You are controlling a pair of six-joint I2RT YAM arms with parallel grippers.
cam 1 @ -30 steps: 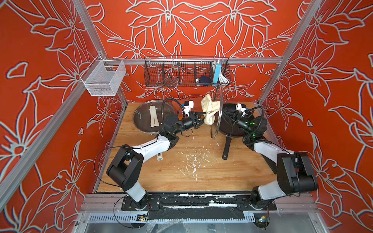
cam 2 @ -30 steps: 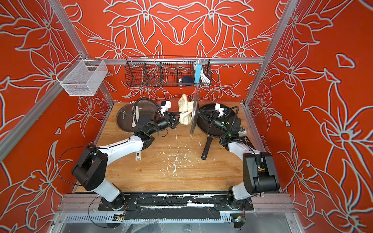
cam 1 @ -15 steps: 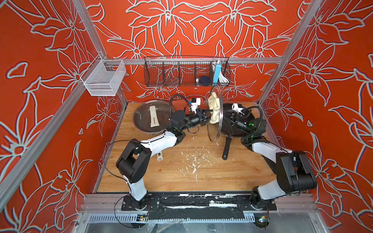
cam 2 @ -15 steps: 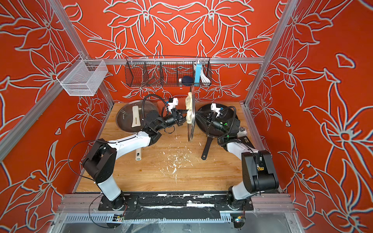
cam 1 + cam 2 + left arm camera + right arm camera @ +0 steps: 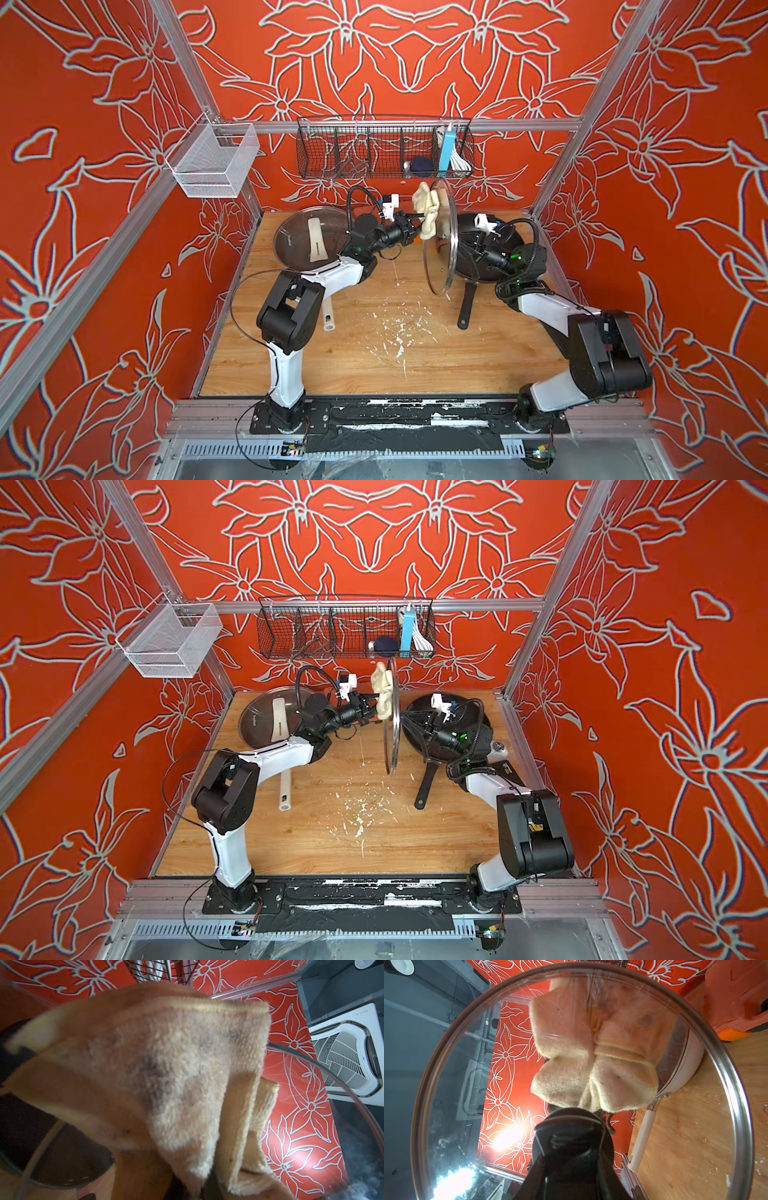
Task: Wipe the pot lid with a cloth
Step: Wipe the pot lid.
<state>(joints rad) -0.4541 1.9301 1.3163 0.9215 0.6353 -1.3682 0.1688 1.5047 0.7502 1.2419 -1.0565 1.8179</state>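
Now your outstretched left gripper (image 5: 415,224), clamped on the cloth (image 5: 428,205), presses it against the upright pot lid (image 5: 438,266) just ahead, which your right gripper (image 5: 461,243) clasps.

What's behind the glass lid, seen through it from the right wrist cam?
The cloth bunched against the far face of the glass lid, a white-handled pan and the wooden table. The cloth covers the left end effector holding it.
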